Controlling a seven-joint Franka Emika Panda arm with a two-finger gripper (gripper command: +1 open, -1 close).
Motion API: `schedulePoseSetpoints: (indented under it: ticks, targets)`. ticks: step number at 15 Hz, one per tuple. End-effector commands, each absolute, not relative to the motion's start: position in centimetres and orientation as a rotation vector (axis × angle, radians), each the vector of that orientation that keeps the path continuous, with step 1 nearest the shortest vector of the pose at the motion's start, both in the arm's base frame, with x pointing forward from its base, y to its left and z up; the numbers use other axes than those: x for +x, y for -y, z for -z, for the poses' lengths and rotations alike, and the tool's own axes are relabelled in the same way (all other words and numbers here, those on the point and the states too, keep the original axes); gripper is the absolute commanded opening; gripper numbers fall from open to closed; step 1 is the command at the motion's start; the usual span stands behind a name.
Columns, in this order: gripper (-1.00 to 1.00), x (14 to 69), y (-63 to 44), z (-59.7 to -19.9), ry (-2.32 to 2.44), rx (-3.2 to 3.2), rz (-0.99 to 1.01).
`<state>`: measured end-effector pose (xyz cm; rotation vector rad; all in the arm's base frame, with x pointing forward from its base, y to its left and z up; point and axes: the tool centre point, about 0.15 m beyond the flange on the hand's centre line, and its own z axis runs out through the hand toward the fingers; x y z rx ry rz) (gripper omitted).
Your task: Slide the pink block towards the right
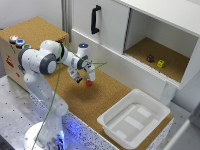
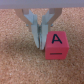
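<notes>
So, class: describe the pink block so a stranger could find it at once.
Start at the long cork counter below the white cabinet. Beside the arm's tool sits the pink block. Unlike the yellow block and dark purple block, it's outside the cabinet.

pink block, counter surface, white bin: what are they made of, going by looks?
Pink block: looks like painted wood or plastic, matte, with a dark printed "A" on one face; can't tell which. Counter: probably cork, from its speckled, grainy brown texture. White bin: likely moulded plastic, smooth and slightly translucent. Gripper sits right beside the block.
</notes>
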<state>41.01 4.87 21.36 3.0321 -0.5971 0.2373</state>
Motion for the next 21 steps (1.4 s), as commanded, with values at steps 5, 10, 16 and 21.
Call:
schedulePoseSetpoints:
  ticks: [5, 10, 16, 21]
  targets:
    - [-1.0, 39.1, 0.2, -21.4, 0.643, 2.988, -0.176]
    - [-1.0, 39.1, 4.1, -21.0, 0.689, 2.962, -0.212]
    - [-1.0, 39.9, 6.3, -20.9, 0.728, 2.99, -0.264]
    - [-1.0, 40.2, 7.0, -23.0, 0.657, 2.969, -0.348]
